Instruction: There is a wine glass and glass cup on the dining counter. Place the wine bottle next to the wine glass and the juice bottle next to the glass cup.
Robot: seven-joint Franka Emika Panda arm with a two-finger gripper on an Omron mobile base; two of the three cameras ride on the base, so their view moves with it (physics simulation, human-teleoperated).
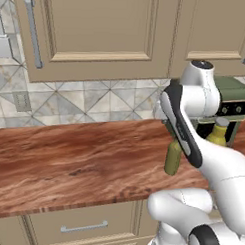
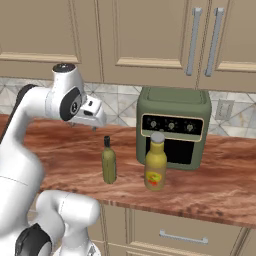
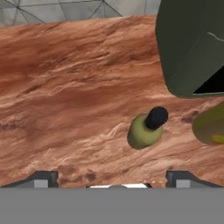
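- Brown wood tabletop (image 2: 70,155) runs along a tiled wall under tan cupboards.
- Green wine bottle (image 2: 108,161) stands upright, beside the yellow juice bottle (image 2: 156,162), near a green oven (image 2: 173,127).
- Gripper (image 2: 95,120) hangs above the wine bottle, spread wide, holding nothing.

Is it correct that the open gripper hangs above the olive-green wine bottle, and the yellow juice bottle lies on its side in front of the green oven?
Not quite. The juice bottle stands upright, not on its side, as the right base view shows. The rest holds: the open gripper hangs above the wine bottle, and the juice bottle is in front of the green oven.
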